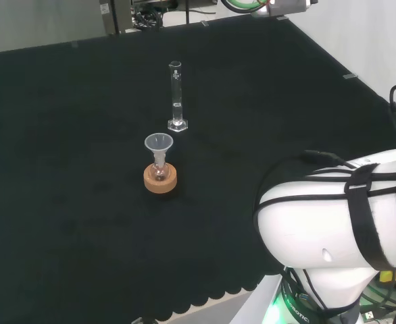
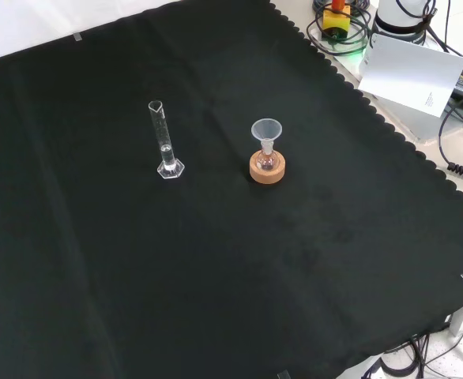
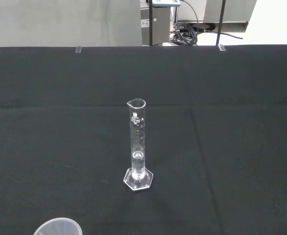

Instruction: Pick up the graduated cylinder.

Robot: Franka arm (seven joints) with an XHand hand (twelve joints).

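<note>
A clear glass graduated cylinder (image 1: pixel 176 94) stands upright on its hexagonal foot near the middle of the black cloth. The front view has the cylinder (image 2: pixel 163 140) left of the flask, and the wrist view faces the cylinder (image 3: pixel 137 146) straight on from some way off. It appears to hold a little clear liquid at the bottom. Nothing touches it.
A small round flask with a clear funnel (image 1: pixel 159 145) in its neck sits on a cork ring (image 1: pixel 160 178), a short way nearer than the cylinder in the head view; the funnel rim (image 3: pixel 59 227) is close to the wrist camera. The arm's white links (image 1: pixel 340 209) stand at the right.
</note>
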